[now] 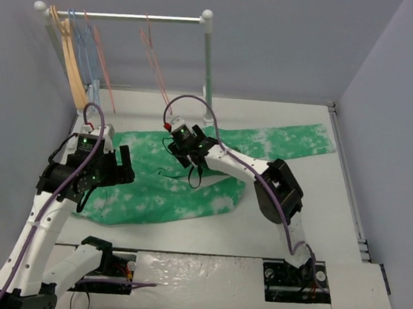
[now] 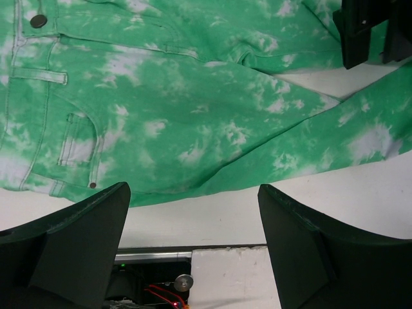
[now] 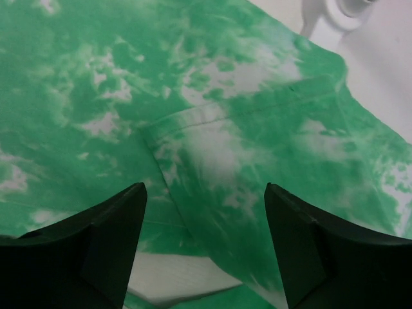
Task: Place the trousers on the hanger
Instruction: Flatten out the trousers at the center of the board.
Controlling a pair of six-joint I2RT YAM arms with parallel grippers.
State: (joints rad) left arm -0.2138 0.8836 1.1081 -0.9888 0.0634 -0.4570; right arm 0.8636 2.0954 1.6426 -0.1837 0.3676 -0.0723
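Green, white-mottled trousers [image 1: 190,175] spread flat

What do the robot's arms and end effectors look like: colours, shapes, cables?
The left arm and right arm have white tubular links and black joint housings, each with a purple cable. The left end effector and right end effector each carry two broad, black, wedge-shaped fingers. A small green light shows on the left arm.
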